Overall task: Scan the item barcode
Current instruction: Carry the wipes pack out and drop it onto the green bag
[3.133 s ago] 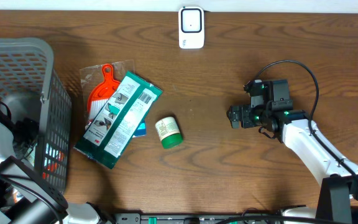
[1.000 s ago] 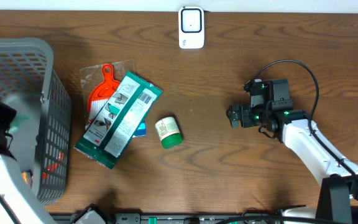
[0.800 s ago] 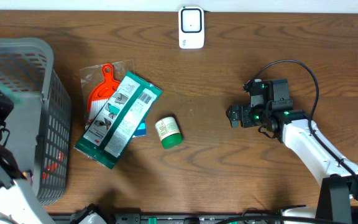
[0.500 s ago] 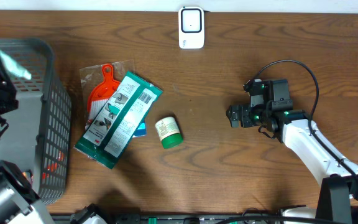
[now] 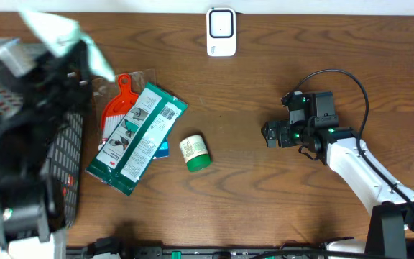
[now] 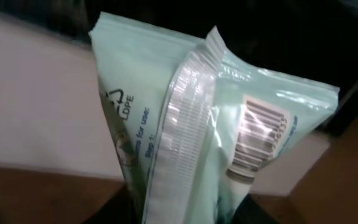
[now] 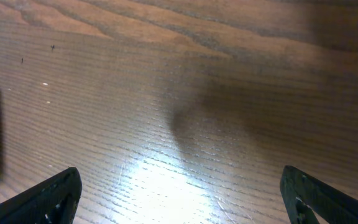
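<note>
Lying: green packet point(image 5: 139, 137) over orange brush point(image 5: 118, 101) | jar point(image 5: 195, 153) beside | scanner point(image 5: 221, 32) apart

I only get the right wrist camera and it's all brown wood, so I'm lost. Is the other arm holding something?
Observer: Yes. The left pincer holds a pale green pouch up in the air.
Operator: Does it have those stripy lines you beep?
Observer: It does. The barcode shows on a white label, facing the left wrist camera.
Operator: Where's the beeper thing?
Observer: A white scanner sits at the middle of the table's far edge.
</note>
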Action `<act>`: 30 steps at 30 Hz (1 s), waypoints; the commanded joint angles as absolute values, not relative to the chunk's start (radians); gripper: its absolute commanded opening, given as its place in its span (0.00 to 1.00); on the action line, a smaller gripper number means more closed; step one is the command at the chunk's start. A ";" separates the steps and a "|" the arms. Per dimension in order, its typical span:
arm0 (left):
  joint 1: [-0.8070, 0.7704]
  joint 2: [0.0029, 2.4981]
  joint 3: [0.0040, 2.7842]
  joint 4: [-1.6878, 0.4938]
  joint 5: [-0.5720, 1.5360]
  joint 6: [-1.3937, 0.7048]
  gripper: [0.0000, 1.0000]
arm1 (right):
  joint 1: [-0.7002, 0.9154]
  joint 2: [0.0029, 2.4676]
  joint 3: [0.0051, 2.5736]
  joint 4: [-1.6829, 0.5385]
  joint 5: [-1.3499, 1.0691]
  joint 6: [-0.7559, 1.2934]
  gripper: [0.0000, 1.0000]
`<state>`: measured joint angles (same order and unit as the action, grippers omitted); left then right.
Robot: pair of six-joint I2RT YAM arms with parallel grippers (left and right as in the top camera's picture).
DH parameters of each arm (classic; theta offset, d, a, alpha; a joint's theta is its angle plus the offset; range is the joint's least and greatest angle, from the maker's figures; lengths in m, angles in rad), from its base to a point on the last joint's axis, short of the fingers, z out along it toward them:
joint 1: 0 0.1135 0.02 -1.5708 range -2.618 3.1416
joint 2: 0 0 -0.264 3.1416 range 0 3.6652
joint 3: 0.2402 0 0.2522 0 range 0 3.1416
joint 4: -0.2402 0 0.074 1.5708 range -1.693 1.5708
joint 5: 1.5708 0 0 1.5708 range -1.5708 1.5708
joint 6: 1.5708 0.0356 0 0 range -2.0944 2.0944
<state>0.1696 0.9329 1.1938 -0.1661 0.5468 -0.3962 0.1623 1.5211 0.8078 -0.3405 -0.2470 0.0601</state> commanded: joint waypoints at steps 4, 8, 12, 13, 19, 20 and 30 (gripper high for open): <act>-0.065 1.151 1.208 -0.361 0.047 -0.299 0.34 | 0.172 1.525 0.802 -0.340 -0.252 0.066 0.99; -0.165 1.302 1.208 -0.447 -0.075 -0.300 0.34 | 0.172 1.525 0.802 -0.340 -0.252 0.066 0.99; -0.212 1.442 1.208 -0.514 -0.144 -0.300 0.37 | 0.172 1.525 0.802 -0.340 -0.252 0.066 0.99; -0.216 1.485 1.208 -0.529 -0.151 -0.299 0.37 | 0.172 1.525 0.802 -0.339 -0.252 0.066 0.99; -0.213 1.676 1.208 -0.531 -0.151 -0.300 0.37 | 0.172 1.525 0.802 -0.336 -0.252 0.066 0.99; -0.213 1.708 1.208 -0.522 -0.151 -0.300 0.37 | 0.172 1.525 0.802 -0.336 -0.252 0.066 0.99; -0.213 1.834 1.205 -0.517 -0.151 -0.300 0.69 | 0.172 1.525 0.802 -0.334 -0.252 0.066 0.99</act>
